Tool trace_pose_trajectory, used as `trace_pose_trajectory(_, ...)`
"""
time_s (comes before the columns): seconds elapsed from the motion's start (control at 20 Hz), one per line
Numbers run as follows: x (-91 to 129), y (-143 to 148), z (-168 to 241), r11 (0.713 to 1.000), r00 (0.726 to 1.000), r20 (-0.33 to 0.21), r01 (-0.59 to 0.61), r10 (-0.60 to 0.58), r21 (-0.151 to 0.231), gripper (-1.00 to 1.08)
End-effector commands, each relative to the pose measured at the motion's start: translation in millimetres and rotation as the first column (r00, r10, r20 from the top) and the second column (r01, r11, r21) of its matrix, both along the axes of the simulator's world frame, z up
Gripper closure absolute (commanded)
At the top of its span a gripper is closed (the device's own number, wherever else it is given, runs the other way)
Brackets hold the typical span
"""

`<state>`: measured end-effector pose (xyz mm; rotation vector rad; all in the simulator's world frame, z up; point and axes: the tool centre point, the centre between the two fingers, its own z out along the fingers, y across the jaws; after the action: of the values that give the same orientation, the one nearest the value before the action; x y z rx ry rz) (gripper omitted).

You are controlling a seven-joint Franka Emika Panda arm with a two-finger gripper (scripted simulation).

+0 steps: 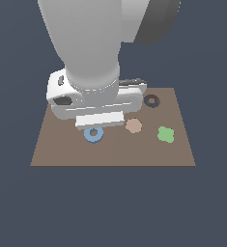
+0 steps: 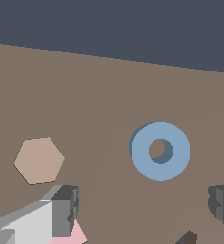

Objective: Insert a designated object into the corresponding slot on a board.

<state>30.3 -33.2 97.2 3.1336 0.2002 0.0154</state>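
- The blue ring (image 1: pixel 93 134) lies flat on the brown board (image 1: pixel 62 154), toward the board's near edge in the exterior view, at about 8 o'clock from the board's middle.
- In the wrist view the ring (image 2: pixel 160 151) shows whole, brown board visible through its round hole, and nothing touches it.
- The claw (image 2: pixel 144 212) is open wide: one grey finger (image 2: pixel 65 209) and the other (image 2: pixel 223 202) stand far apart, and neither has hold of anything.
- The ring sits just beyond the gap between the fingers and is not between them.
- In the exterior view the arm's white wrist housing (image 1: pixel 93 99) hangs over the board, its lower bar just above the ring at 12 o'clock from it and covering the ring's far rim.
- The slot (image 1: pixel 151 101), a dark ring-shaped recess with a brown centre, lies near the board's far edge at about 2 o'clock from the ring, well apart from it.
- A tan polygon piece (image 1: pixel 134 126) lies flat at 3 o'clock from the ring, between the ring and a green clover piece (image 1: pixel 166 134).
- The tan piece (image 2: pixel 39 160) also shows in the wrist view, apart from the ring.
- A pink patch (image 2: pixel 73 236) shows beside one finger at the wrist view's edge; I cannot tell what it is.
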Motion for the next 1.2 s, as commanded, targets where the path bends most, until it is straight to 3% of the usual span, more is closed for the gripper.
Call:
trace_pose_trajectory(0.0,6,-10,-16,1.0,1.0,-0.003,-0.02,0.02,0.001,-0.92)
trace_pose_trajectory(0.45,19,-27,-46,0.998,0.998,-0.009,-0.057,0.057,0.001,-0.92)
trace_pose_trajectory(1.15,20,-28,-64,0.998,0.998,-0.01,-0.06,0.06,0.001,-0.92)
